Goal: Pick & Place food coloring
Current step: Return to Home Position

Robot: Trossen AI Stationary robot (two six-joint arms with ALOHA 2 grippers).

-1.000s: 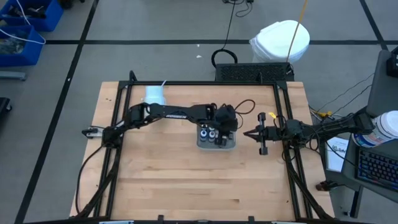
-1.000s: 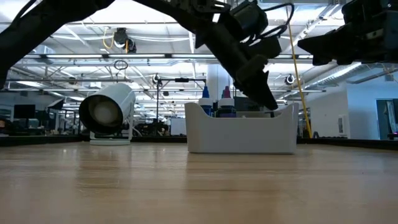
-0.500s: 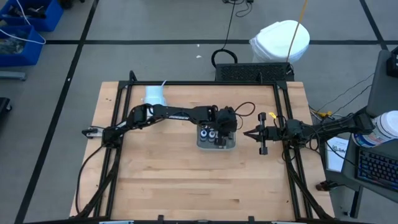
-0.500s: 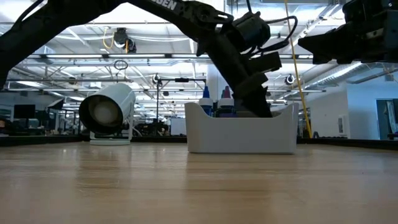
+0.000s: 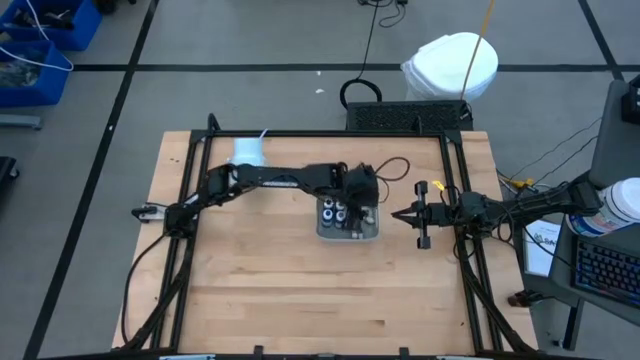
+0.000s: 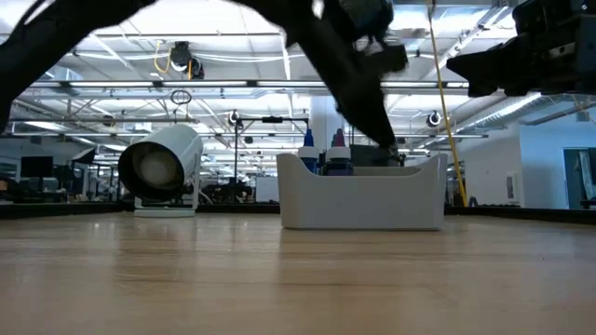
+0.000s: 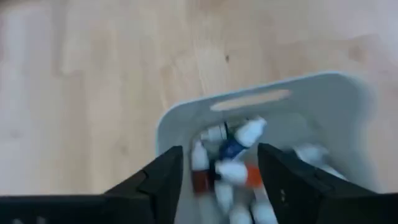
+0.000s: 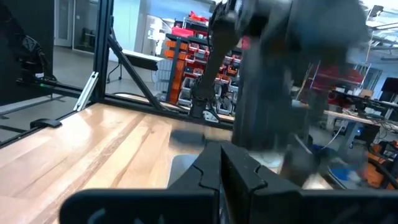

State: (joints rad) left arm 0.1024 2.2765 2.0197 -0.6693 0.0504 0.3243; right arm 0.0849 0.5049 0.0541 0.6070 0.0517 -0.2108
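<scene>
A pale wooden surface sits inside a black frame on a grey floor marked with dark lines; behind it the low view shows a large hall with ceiling lights and shelving.

Near the middle of the surface stands a light grey tray with rounded corners. All the food coloring in view is inside it. From above, a few dark bottles with round white tops stand at the tray's left side. The left wrist view shows smaller white-capped bottles lying jumbled together, with red, orange and blue bodies, though blur hides finer detail. In the low view only a couple of bottle tops rise above the tray wall.

The left gripper hangs over the tray's far edge, its fingers spread apart and holding nothing, with the bottles visible between them.

The right gripper waits to the right of the tray, apart from it, its fingers pressed together and empty.

A white cup lies on its side near the far left corner, well apart from the tray.
</scene>
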